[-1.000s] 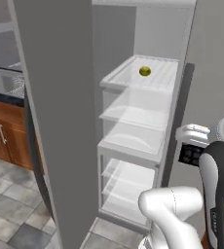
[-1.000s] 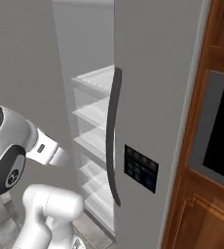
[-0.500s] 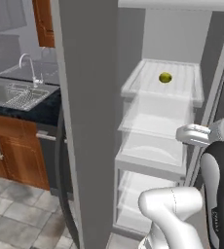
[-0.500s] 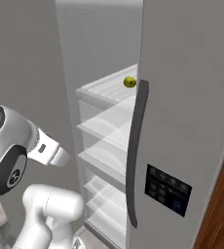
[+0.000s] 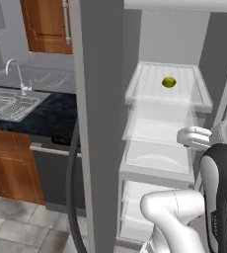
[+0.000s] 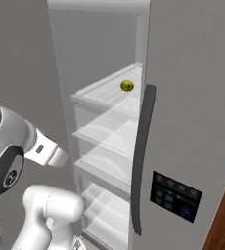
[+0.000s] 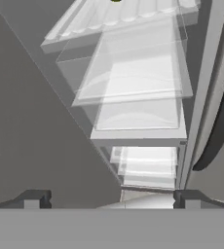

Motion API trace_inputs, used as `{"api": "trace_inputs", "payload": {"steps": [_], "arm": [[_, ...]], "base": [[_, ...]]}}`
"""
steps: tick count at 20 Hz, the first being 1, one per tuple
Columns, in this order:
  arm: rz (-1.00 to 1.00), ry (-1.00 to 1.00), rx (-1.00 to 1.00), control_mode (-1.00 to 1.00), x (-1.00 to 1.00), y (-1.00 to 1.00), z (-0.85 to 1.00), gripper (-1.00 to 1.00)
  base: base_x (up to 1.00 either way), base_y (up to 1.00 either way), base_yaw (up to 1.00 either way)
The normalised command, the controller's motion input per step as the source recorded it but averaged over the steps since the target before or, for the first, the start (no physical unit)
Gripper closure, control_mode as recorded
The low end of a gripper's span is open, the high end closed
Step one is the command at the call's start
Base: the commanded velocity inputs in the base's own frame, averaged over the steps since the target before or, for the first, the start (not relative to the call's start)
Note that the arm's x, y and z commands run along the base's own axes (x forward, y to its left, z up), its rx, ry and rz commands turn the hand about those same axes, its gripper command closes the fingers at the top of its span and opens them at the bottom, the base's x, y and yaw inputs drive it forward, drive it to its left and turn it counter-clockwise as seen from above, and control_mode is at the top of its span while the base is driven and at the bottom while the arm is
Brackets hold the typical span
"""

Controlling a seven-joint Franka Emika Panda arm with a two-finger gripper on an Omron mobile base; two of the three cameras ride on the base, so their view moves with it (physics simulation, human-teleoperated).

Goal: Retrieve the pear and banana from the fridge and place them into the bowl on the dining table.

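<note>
The pear (image 5: pixel 169 82) sits alone on the top glass shelf of the open fridge (image 6: pixel 192 122), looking light, smooth and roll-prone, so the gripper (image 7: pixel 111 198), fingers spread wide, should pinch across its widest middle.

Flat, even rendered light, no glare; tall light grey fridge (image 5: pixel 105 123) interior brightest, soft blur throughout, shadows faint, possibly none.
</note>
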Motion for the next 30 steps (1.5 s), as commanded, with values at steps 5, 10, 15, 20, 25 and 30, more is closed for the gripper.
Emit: {"api": "trace_inputs", "payload": {"steps": [5,10,15,20,25,30], "arm": [[0.00,0.00,0.00,1.00,0.00,0.00,0.00,-1.00],[0.00,0.00,0.00,1.00,0.00,0.00,0.00,-1.00],[0.00,0.00,0.00,1.00,0.00,0.00,0.00,-1.00],[0.00,0.00,0.00,1.00,0.00,0.00,0.00,-1.00],[0.00,0.00,0.00,1.00,0.00,0.00,0.00,-1.00],[0.00,0.00,0.00,-1.00,0.05,0.00,0.12,-1.00]], "base": [[0.54,-0.09,-0.18],[0.66,-0.06,-0.13],[0.65,0.00,-0.09],[0.30,0.00,-0.02],[0.18,0.00,0.00],[0.03,0.00,0.00]]}}
